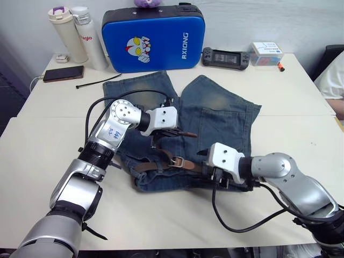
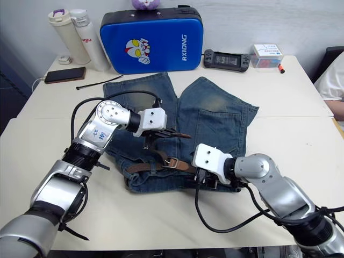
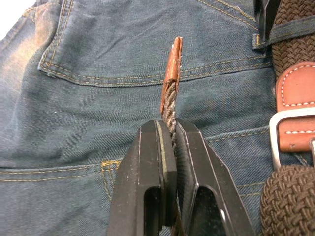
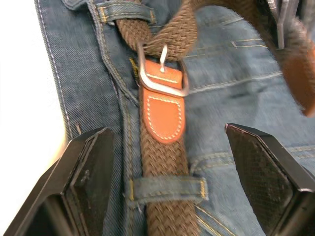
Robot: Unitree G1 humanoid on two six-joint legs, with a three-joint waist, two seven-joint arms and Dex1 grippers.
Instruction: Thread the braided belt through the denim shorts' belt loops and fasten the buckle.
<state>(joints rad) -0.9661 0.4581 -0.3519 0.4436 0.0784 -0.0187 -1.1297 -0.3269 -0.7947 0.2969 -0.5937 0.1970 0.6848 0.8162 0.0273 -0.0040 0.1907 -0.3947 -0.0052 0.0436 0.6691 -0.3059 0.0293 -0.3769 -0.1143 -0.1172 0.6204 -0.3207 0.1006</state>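
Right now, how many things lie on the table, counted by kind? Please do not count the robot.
Bottles: 2
Electronic devices (phone, game console): 2
Blue case: 1
Small box: 1
Black cable tie: 1
Denim shorts: 1
Braided belt: 1
White plug adapter: 1
Small orange-and-black item: 1
Total: 11
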